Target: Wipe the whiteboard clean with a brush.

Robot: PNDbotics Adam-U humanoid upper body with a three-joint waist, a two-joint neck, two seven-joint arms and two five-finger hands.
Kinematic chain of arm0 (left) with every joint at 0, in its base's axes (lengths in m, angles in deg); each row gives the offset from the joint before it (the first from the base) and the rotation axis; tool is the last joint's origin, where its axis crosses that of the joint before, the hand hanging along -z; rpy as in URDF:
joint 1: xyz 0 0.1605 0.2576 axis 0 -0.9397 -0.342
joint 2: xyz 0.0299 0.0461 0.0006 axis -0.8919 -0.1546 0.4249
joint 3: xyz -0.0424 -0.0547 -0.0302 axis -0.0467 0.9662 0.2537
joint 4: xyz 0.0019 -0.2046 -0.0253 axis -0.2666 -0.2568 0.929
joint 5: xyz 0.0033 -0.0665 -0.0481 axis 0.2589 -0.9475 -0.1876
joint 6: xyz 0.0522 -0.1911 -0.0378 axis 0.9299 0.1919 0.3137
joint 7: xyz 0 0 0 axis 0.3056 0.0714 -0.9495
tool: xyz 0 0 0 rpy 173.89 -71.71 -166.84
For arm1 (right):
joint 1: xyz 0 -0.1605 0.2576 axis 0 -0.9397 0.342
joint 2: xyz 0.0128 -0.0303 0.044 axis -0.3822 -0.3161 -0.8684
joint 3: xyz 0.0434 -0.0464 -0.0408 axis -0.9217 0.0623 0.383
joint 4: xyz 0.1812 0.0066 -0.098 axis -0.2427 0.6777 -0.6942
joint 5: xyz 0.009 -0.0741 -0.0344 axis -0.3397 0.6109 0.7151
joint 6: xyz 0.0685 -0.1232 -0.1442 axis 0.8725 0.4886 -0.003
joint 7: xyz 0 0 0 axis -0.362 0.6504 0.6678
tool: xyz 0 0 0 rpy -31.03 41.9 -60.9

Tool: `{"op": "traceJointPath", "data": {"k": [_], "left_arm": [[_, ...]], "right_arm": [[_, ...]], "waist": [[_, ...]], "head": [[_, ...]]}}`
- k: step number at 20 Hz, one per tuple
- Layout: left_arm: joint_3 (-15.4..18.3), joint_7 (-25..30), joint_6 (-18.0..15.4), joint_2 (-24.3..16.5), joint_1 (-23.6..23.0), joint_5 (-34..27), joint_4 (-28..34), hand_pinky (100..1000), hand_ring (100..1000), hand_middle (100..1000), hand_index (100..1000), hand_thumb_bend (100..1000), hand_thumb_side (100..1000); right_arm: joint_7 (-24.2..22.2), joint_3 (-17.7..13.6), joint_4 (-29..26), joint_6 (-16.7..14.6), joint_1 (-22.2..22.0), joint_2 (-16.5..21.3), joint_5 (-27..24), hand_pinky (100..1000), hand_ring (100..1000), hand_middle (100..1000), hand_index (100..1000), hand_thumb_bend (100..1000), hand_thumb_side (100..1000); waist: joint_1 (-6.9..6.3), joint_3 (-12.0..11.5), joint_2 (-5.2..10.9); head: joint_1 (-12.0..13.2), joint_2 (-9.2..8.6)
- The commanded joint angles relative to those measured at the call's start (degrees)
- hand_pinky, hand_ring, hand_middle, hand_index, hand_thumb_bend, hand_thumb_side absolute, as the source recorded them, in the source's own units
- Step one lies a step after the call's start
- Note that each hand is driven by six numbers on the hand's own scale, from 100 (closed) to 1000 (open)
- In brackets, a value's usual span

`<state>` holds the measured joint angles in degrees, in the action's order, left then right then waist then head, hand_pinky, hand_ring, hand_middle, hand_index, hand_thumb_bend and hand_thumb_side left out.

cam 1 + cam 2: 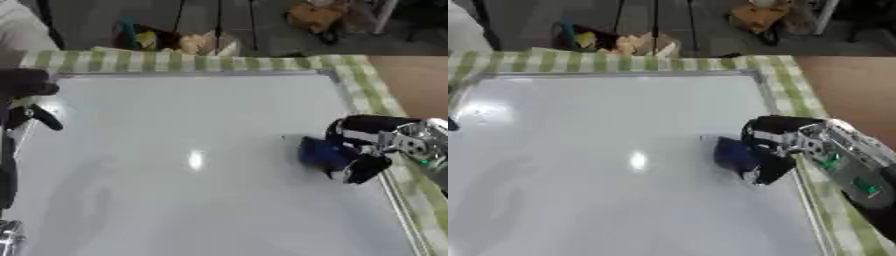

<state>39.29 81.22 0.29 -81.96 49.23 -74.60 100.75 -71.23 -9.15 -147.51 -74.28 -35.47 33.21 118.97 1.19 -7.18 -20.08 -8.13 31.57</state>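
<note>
The right hand [776, 145] grips the blue brush [732, 154] near the whiteboard [175, 190]'s right edge; the board looks nearly clean.

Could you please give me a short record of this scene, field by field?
surface: whiteboard lying flat on a green checked cloth
board state: no clear marks visible, only glare
tool: blue brush on the board, near its right edge
right hand: right hand curled round the brush
left hand: left hand at the board's left edge, fingers unclear
</note>
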Motion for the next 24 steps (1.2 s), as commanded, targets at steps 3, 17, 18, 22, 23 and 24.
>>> {"op": "traceJointPath", "data": {"k": [3, 17, 18, 22, 23, 24], "left_arm": [[-0.40, 0.25, -0.08, -0.46, 0.62, -0.25, 1.03, 396, 675, 672, 657, 100, 928], [-0.56, 0.71, -0.06, -0.51, 0.65, -0.41, 1.03, 397, 676, 674, 657, 100, 929], [-0.58, 0.78, -0.04, -0.52, 0.66, -0.41, 1.03, 396, 676, 674, 657, 100, 929], [-0.61, 0.85, -0.05, -0.49, 0.72, -0.49, 1.03, 398, 676, 674, 657, 100, 929], [-0.62, 0.84, -0.07, -0.49, 0.73, -0.51, 1.03, 398, 676, 674, 657, 100, 929], [-0.63, 0.83, -0.09, -0.48, 0.73, -0.53, 1.03, 398, 676, 674, 657, 100, 929]], "right_arm": [[2.97, -0.76, 0.22, 1.87, 0.87, 0.74, 0.47, 404, 510, 328, 112, 100, 237], [4.57, -0.36, 0.07, 5.86, 6.32, -0.87, 2.28, 317, 438, 267, 100, 100, 102], [4.54, -0.36, 0.31, 6.07, 6.78, -1.12, 2.18, 317, 438, 266, 100, 100, 104], [4.28, 0.02, 1.72, 6.54, 8.89, -2.41, 1.32, 313, 434, 264, 100, 100, 128], [4.18, 0.16, 2.25, 6.50, 9.39, -2.75, 1.17, 312, 434, 263, 100, 100, 130], [4.07, 0.28, 2.82, 6.40, 9.87, -3.13, 1.10, 314, 435, 264, 100, 100, 134]], "waist": [[-0.01, -0.22, 1.10], [0.41, -0.43, 1.49], [0.44, -0.40, 1.50], [0.60, -0.39, 1.60], [0.63, -0.41, 1.62], [0.64, -0.44, 1.65]], "head": [[0.09, -0.68], [-0.05, -0.53], [-0.04, -0.55], [-0.15, -0.64], [-0.15, -0.62], [-0.16, -0.58]]}}
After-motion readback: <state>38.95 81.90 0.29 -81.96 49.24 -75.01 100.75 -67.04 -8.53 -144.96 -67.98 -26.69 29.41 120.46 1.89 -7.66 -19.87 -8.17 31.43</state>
